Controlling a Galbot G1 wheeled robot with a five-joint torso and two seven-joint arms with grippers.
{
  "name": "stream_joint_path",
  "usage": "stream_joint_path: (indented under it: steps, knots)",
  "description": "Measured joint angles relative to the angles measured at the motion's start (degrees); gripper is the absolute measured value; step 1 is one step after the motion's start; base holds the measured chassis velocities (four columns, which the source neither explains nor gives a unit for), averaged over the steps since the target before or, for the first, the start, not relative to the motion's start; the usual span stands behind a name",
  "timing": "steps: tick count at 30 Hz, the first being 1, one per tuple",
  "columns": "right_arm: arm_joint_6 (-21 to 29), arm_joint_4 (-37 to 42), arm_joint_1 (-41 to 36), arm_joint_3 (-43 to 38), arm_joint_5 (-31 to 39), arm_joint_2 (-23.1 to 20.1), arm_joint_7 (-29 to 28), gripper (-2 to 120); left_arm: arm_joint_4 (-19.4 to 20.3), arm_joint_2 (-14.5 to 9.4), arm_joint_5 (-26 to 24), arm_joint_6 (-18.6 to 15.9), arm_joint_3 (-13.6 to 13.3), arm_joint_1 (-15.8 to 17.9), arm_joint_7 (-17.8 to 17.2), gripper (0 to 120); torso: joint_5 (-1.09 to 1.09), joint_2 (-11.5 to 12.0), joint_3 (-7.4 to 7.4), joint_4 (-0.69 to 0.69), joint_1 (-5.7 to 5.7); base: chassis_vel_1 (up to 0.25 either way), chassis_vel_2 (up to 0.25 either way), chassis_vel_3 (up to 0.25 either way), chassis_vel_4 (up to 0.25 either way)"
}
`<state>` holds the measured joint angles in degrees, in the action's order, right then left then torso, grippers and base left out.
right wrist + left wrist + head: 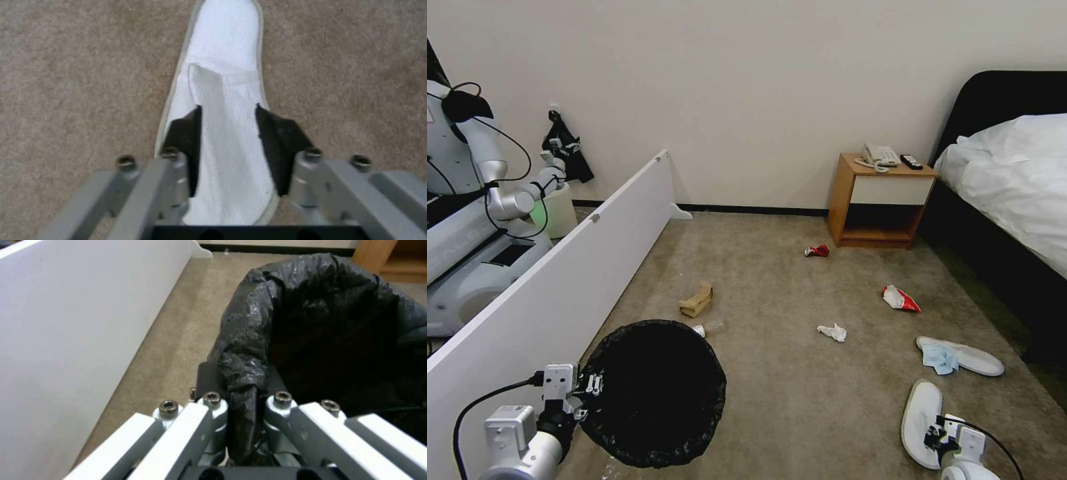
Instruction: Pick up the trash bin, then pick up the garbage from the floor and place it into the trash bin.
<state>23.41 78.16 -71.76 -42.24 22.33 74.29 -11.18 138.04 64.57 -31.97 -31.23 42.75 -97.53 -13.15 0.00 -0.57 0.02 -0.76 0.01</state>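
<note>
The trash bin (654, 393), lined with a crinkly black bag, hangs at the lower left. My left gripper (589, 385) is shut on its near rim; the left wrist view shows the bag fold (242, 373) pinched between the fingers. At the lower right, my right gripper (932, 437) is open, low over a white slipper (921, 417). Its black fingers (186, 133) straddle the slipper (225, 83) on the carpet floor (80, 83). Other garbage lies about: a brown paper bag (696, 300), a bottle (710, 328), a red can (818, 251), a snack packet (900, 298) and a tissue (832, 331).
A second slipper (970, 357) with a blue cloth (939, 359) on it lies right of centre. A long white board (560, 280) fences the left side; another robot (474, 200) and a pale bin (557, 210) stand behind it. A nightstand (880, 200) and a bed (1014, 187) are at the right.
</note>
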Motion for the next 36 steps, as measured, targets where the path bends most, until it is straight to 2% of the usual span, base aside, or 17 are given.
stream_joint_path:
  steps: [1,2,4,5,7,8,10,12,14,15,16,21,36]
  knots:
    - [0.00,0.18,-0.03,0.05,-0.04,0.00,-0.03,44,0.02,0.00,0.01,-0.02,-0.01,0.03,-0.01,4,0.00,0.00,0.00,0.00,0.00,0.000,0.000,0.000,0.000]
    - [0.00,0.18,-0.03,0.05,-0.04,0.00,-0.03,44,0.02,0.00,0.01,-0.02,-0.01,0.03,-0.01,4,0.00,0.00,0.00,0.00,0.00,0.000,0.000,0.000,0.000]
    - [0.02,0.67,-0.19,0.20,-0.08,-0.04,-0.08,55,0.02,-0.02,0.00,-0.07,0.00,0.13,-0.02,4,0.00,0.00,0.00,0.00,0.00,0.000,0.000,0.000,0.000]
    - [0.02,0.67,-0.19,0.20,-0.08,-0.04,-0.08,55,0.02,-0.02,0.00,-0.07,0.00,0.13,-0.02,4,0.00,0.00,0.00,0.00,0.00,0.000,0.000,0.000,0.000]
    - [0.05,0.45,0.07,0.34,-0.44,-0.02,-0.11,65,-0.02,-0.03,0.00,-0.10,-0.04,0.23,-0.05,4,0.00,0.00,0.00,-0.01,0.00,0.000,0.000,0.000,0.000]
    - [0.05,0.45,0.07,0.34,-0.44,-0.02,-0.11,65,-0.02,-0.03,0.00,-0.10,-0.04,0.23,-0.05,4,0.00,0.00,0.00,-0.01,0.00,0.000,0.000,0.000,0.000]
    - [0.05,-0.49,0.77,0.47,-0.90,0.14,-0.12,76,-0.04,0.00,0.00,-0.13,-0.06,0.23,-0.05,4,0.00,0.00,0.00,0.00,0.00,0.000,0.000,0.000,0.000]
    - [0.05,-0.85,1.03,0.57,-1.00,0.20,-0.12,79,-0.03,0.00,0.00,-0.14,-0.05,0.21,-0.05,4,0.00,0.00,0.00,0.00,0.00,0.000,0.000,0.000,0.000]
    - [0.05,-1.84,1.88,0.88,-1.35,0.27,-0.11,90,-0.03,-0.06,-0.01,-0.20,0.05,0.17,-0.07,4,0.00,0.00,0.00,0.00,0.00,0.000,0.000,0.000,0.000]
    - [0.05,-1.84,1.88,0.88,-1.35,0.27,-0.11,90,-0.03,-0.06,-0.01,-0.20,0.05,0.17,-0.07,4,0.00,0.00,0.00,0.00,0.00,0.000,0.000,0.000,0.000]
    - [0.06,-2.68,2.59,1.05,-1.57,0.32,-0.11,96,-0.02,-0.05,-0.01,-0.26,0.03,0.17,-0.09,4,0.00,0.00,0.00,0.00,0.00,0.000,0.000,0.000,0.000]
    - [0.05,-4.79,4.31,1.39,-1.78,0.37,-0.05,100,0.02,0.19,0.10,-0.42,-0.21,0.23,-0.13,4,0.00,0.00,0.00,0.00,0.00,0.000,0.000,0.000,0.000]
    - [-0.92,-11.75,8.32,1.39,-4.24,1.36,0.69,100,0.04,0.12,0.11,-0.59,0.09,0.32,-0.17,4,0.00,0.00,0.00,0.00,0.00,0.000,0.000,0.000,0.000]
